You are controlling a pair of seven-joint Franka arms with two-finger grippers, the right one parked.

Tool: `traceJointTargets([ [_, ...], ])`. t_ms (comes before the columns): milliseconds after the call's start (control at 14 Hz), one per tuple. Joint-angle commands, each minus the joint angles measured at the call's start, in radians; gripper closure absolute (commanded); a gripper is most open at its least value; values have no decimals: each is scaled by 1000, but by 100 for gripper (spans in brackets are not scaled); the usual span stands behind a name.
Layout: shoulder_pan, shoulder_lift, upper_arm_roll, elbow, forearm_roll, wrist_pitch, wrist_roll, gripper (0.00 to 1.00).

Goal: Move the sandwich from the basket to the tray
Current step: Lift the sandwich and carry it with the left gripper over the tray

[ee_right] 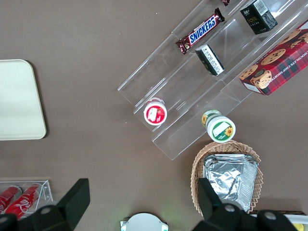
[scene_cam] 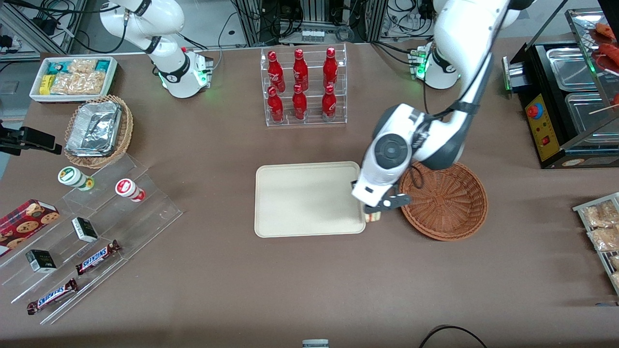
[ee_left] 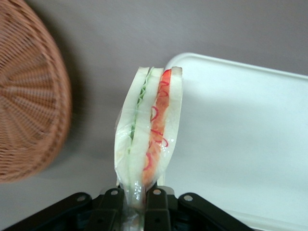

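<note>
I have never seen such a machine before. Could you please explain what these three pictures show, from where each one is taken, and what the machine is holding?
These are robot arms at a brown table. One picture looks down from the front; the two others come from cameras on the arms' wrists. The working arm's gripper hangs over the table between the cream tray and the brown woven basket, at the tray's edge. Its fingers are shut on a wrapped sandwich, which is out of the basket and not yet on the tray. Also on the table: a rack of red bottles, a foil-lined basket and clear steps with snacks.
</note>
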Motion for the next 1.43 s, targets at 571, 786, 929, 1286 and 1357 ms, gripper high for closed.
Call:
traceJointTargets([
  [571, -197, 292, 12, 299, 7, 142, -300, 100],
  [786, -213, 316, 13, 319, 11, 158, -325, 100],
  [929, -220, 317, 15, 319, 13, 150, -329, 100],
  [1286, -225, 314, 18, 319, 14, 148, -328, 0],
  [1357, -225, 309, 18, 319, 14, 142, -328, 0],
])
